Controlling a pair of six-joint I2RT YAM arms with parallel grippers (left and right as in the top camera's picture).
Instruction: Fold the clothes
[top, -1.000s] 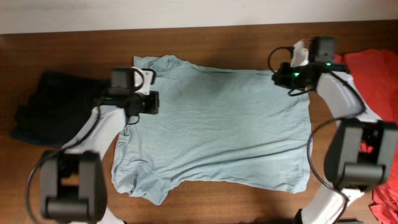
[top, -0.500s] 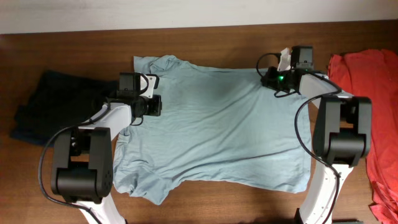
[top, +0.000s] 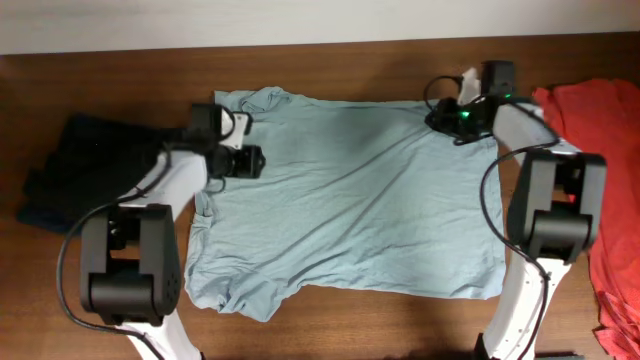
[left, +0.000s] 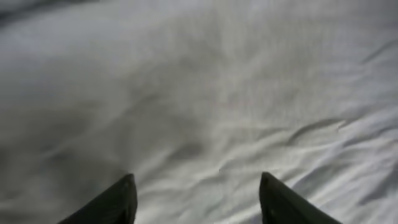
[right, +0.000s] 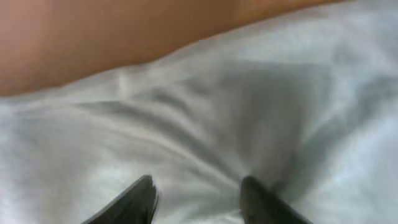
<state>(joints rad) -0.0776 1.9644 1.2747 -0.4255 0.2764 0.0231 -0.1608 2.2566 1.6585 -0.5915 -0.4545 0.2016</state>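
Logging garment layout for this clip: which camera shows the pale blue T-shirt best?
Overhead: the whole T-shirt lies spread on the table, most of its outline visible. The left wrist view shows only a blurry, wrinkled patch of its cloth; the right wrist view shows just one edge of it against the wood.

A robot work bench is showing: a brown wooden table (top: 350, 65) is meeting a pale wall (top: 300, 18) at twelve o'clock.
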